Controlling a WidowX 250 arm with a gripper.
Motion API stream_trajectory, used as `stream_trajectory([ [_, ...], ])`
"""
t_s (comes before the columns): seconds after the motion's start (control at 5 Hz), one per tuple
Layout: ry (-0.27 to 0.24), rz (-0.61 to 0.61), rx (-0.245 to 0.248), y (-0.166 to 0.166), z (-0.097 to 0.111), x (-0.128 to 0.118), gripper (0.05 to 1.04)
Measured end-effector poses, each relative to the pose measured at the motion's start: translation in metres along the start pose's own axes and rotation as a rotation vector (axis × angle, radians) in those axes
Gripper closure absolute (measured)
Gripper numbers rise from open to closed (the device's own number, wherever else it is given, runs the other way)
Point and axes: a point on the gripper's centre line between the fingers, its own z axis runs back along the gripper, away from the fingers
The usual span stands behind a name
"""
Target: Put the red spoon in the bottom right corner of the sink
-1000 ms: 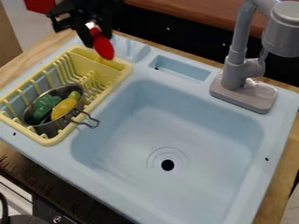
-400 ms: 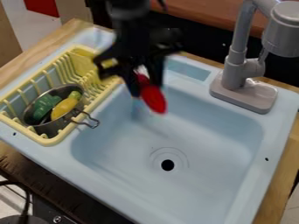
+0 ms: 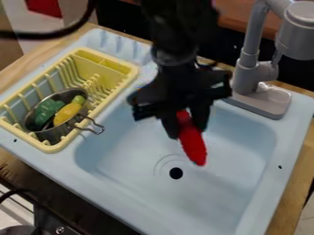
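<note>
With twelve at the top of the view, we are seeing the black two-finger gripper (image 3: pixel 186 128) hanging over the light-blue plastic sink (image 3: pixel 67 170), its fingers closing around one end of the red spoon (image 3: pixel 194 146). The spoon is pointing down and slightly toward five o'clock, its free end showing near the round black drain hole (image 3: pixel 176 173), at two o'clock from it; we are not able to tell whether it is touching the basin. From the drain, we are finding the grey plastic faucet (image 3: pixel 247 69) standing toward one o'clock and the yellow plastic dish rack (image 3: pixel 126 86) sitting between ten and eleven o'clock. Inside the rack, a grey metal pot (image 3: pixel 55 134) is holding a green toy piece (image 3: pixel 46 113) and, at its three o'clock, a yellow one (image 3: pixel 66 114).
</note>
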Motion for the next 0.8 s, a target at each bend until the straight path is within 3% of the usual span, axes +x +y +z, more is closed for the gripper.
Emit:
stream_trajectory([
  [0.4, -0.010, -0.115, -0.111, -0.031, -0.005, -0.020, 0.730],
  [0.8, 0.024, -0.189, -0.077, -0.029, -0.014, -0.054, 0.730],
])
